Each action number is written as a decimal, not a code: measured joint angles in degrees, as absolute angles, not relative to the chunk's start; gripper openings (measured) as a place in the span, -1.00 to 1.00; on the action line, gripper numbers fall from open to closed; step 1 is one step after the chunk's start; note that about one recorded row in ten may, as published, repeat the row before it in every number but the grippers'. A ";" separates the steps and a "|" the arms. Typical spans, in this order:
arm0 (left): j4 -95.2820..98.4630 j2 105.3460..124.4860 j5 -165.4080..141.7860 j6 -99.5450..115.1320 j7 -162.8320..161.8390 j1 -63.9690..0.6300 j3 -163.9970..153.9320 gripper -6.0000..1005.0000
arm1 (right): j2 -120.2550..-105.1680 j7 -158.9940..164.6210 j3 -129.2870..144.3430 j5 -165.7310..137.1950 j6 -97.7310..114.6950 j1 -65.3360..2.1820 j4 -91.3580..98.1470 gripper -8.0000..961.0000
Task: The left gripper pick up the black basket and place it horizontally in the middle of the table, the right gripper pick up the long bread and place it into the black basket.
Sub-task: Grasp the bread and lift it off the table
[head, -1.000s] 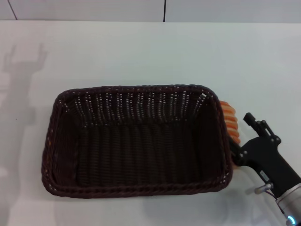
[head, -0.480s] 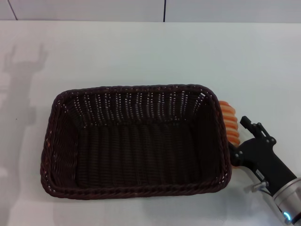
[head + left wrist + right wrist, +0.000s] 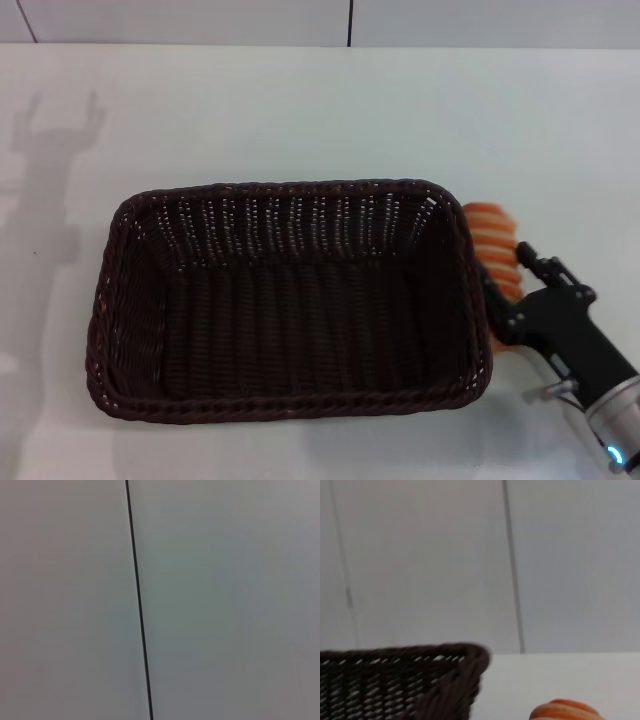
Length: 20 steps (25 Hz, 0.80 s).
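The basket (image 3: 290, 298) lies lengthwise across the middle of the white surface (image 3: 300, 110), open side up and with nothing in it. The bread (image 3: 492, 250) sits just beside the basket's right end, outside the rim, striped top showing. The right tool (image 3: 505, 305) is at the near right, low over the near end of the bread; whether its fingers are apart, together or clamped on the bread cannot be told. The left tool is out of sight. The right wrist view shows the basket's corner (image 3: 445, 680) and the top of the bread (image 3: 565, 711).
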<state>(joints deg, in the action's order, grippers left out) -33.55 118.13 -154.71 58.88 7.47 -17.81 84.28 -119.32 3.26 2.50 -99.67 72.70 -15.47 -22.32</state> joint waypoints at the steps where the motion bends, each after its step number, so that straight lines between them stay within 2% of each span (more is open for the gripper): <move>1: -33.56 118.10 -154.72 58.89 7.52 -17.87 84.28 0.57 | -119.32 2.98 1.91 -99.64 73.15 -15.13 -22.34 0.43; 3: -33.50 118.00 -154.76 58.88 7.54 -18.08 84.30 0.57 | -119.26 2.66 0.85 -99.60 73.25 -14.76 -22.29 0.31; 10: -33.36 117.94 -154.79 58.84 7.59 -18.39 84.37 0.57 | -119.25 2.64 -0.38 -99.58 76.61 -13.98 -22.39 0.21; 13: -33.03 117.97 -154.78 58.81 7.60 -18.57 84.38 0.57 | -119.10 2.63 0.50 -100.10 92.28 -11.96 -23.56 0.16; 18: -32.76 118.07 -155.22 58.79 7.62 -18.74 84.37 0.57 | -119.04 3.14 3.26 -104.39 109.16 -12.35 -24.63 0.07; 20: -32.75 118.09 -155.27 58.79 7.59 -18.73 84.38 0.57 | -119.07 3.17 3.39 -105.84 109.76 -12.95 -24.74 0.02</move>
